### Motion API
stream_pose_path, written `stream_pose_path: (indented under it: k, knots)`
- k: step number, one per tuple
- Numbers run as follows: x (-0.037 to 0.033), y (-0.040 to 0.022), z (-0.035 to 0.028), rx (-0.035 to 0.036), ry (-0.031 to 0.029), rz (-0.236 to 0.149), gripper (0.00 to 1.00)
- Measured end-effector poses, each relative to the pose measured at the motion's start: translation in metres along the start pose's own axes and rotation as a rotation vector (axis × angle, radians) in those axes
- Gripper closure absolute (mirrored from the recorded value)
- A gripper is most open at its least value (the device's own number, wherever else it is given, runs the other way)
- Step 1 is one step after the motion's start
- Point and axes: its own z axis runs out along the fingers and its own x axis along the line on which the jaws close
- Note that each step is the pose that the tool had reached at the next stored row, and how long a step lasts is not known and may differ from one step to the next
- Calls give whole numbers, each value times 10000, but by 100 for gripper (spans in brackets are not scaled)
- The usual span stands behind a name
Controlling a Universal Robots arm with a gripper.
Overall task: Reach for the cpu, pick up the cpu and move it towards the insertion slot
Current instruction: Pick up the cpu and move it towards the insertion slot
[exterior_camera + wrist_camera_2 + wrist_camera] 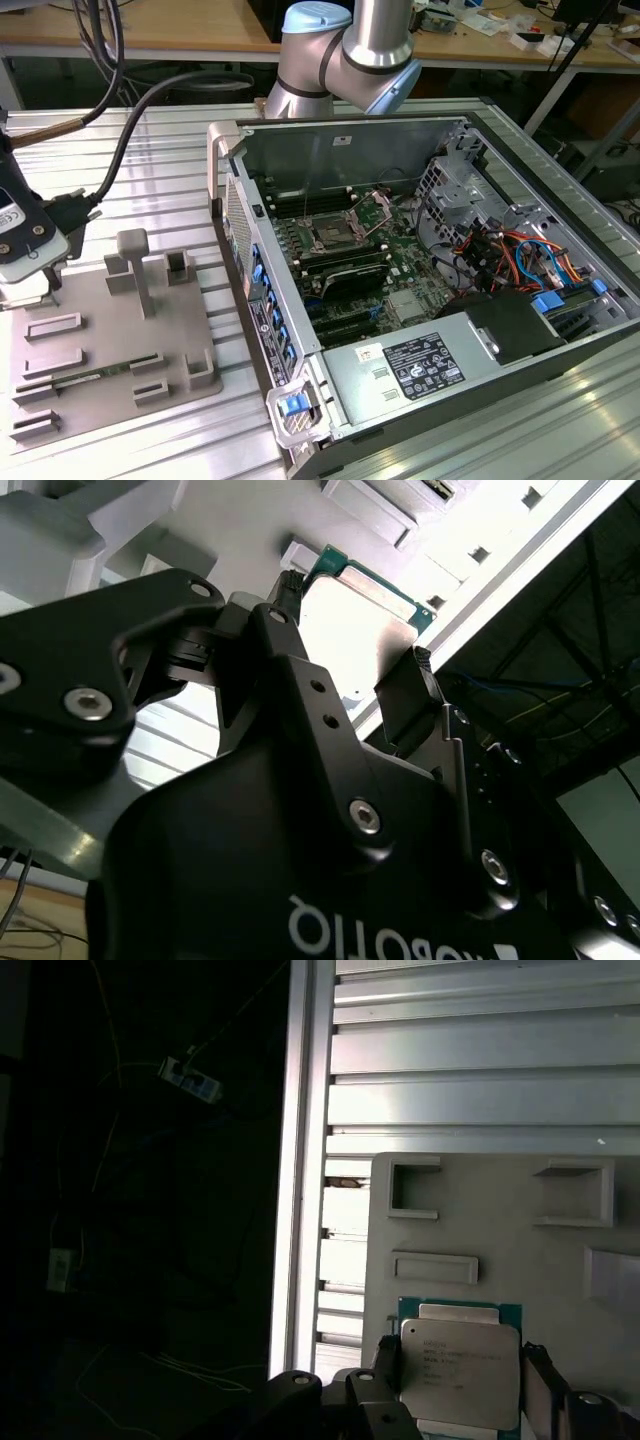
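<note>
Shows, in the exterior view, a ribbed aluminium table (150, 140) with wooden workbenches (150, 30) behind, a grey tray (110, 335) at lower left and an open computer case (400, 140) at centre, the insertion slot (330, 236) on its green board. Adds, in both wrist views, the gripper (350, 630) pinching the cpu (460, 1368) by two opposite edges, over the tray's grey surface and well apart from the slot.

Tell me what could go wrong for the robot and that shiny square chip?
1. The gripper sits around the chip over the grey tray; a crooked hold might let it tilt or slip.
2. The socket lies deep inside the computer case, past its side wall, so the chip could bump metal if carried there.
</note>
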Motion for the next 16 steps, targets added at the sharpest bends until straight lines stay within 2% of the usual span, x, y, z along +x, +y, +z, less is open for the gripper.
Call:
stream_pose_path:
  k: [16]
  knots:
    - [1,3,-49,0,0,0,45]
